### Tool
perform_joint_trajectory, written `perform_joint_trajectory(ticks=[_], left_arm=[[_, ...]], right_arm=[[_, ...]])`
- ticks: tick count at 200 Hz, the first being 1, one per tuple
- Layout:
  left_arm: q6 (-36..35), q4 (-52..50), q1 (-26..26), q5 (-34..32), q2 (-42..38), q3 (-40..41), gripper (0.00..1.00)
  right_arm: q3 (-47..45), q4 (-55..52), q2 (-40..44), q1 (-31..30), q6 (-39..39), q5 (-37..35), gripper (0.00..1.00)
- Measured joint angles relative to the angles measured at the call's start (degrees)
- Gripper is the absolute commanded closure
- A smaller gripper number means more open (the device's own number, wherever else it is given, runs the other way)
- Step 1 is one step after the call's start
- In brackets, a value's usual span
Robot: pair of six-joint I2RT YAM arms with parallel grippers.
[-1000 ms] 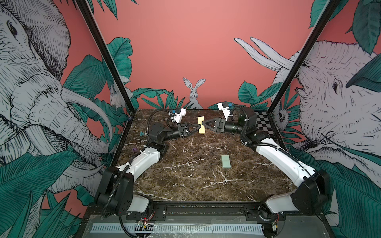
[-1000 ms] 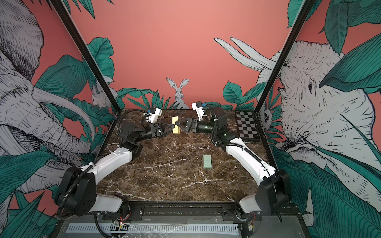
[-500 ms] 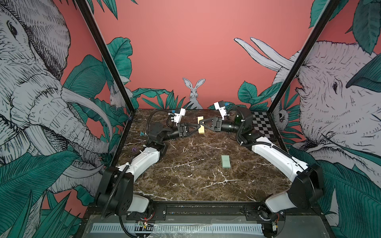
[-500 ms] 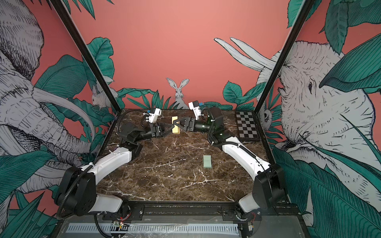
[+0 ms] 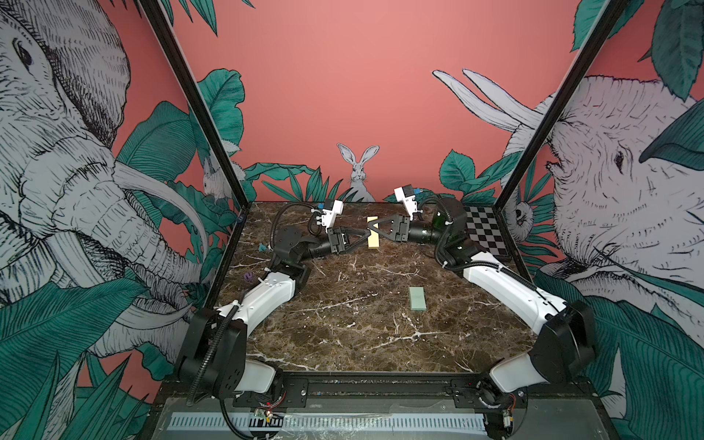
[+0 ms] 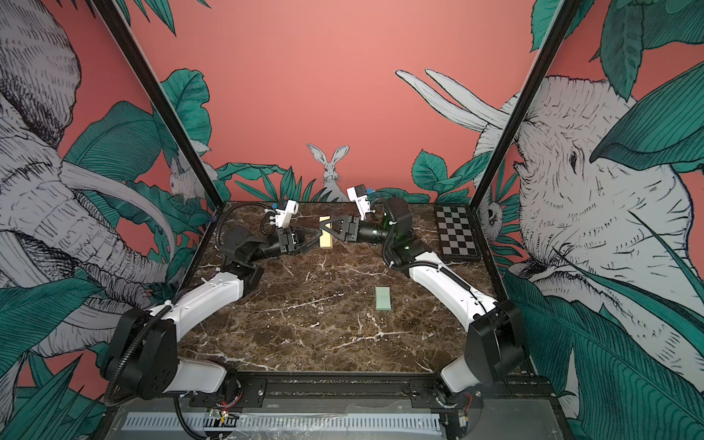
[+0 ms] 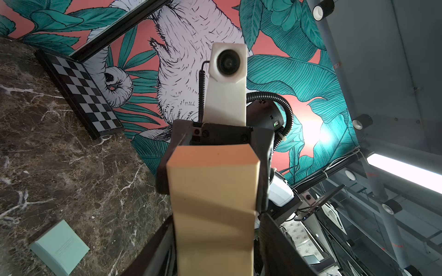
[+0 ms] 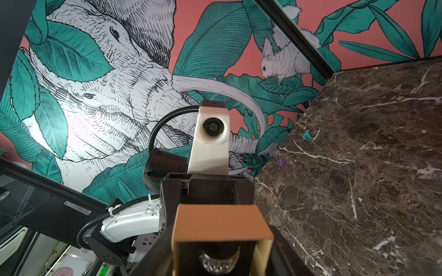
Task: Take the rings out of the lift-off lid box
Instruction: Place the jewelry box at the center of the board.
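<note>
one lid, mint green, already off; it lies flat on the bench, near and right of centre, well apart from everything else. one box base, cream-yellow with black lining, is held up over the far middle, open side toward the right arm. the left hand is clamped on it from the left, and the right hand is closed against its sides from the right. contents: of the rings, one glinting curved piece shows in the lining; the second is not visible. outstanding: judging by this, no ring is out yet.

Matt box, smooth marble table
</note>
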State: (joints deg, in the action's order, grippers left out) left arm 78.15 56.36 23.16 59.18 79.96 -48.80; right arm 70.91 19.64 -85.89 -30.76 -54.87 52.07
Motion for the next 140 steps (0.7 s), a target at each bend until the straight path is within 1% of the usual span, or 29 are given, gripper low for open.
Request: perform_joint_trajectory(ticks=[12,23,36,47,63,79,92,102,124,140], left_arm=[[-0.2,-0.3,0.0,0.0,0.0,0.0,0.44],[-0.3,-0.5,0.0,0.0,0.0,0.0,0.50],[-0.6,-0.9,0.0,0.0,0.0,0.0,0.49],[-0.7,-0.9,0.0,0.0,0.0,0.0,0.49],[-0.7,-0.9,0.0,-0.1,0.0,0.0,0.48],[-0.8,-0.9,0.0,0.0,0.0,0.0,0.42],[-0.9,-0.9,-0.4,0.0,0.0,0.0,0.31],[-0.8,-1.2,-0.9,0.1,-0.1,0.0,0.25],[-2.5,-4.5,-4.1,0.3,-1.2,0.6,0.21],[-5.4,-10.1,-7.6,0.5,-3.1,1.4,0.21]], right_arm=[[0.0,0.0,0.0,0.0,-0.1,0.0,0.49],[0.0,0.1,0.0,0.0,-0.2,0.0,0.55],[0.0,0.3,0.0,-0.2,-0.5,-0.1,0.56],[0.0,0.5,0.0,-0.2,-0.9,-0.2,0.60],[-0.1,0.7,0.0,-0.2,-1.6,-0.2,0.62],[-0.2,1.0,0.0,-0.2,-2.0,-0.4,0.62],[-0.2,1.0,0.0,-0.2,-2.3,-0.7,0.62],[-0.2,0.9,0.0,0.2,-2.4,-0.8,0.62],[-0.2,-1.7,0.5,0.9,-1.6,-1.2,0.62],[0.3,-8.3,1.8,1.2,1.8,-3.3,0.62]])
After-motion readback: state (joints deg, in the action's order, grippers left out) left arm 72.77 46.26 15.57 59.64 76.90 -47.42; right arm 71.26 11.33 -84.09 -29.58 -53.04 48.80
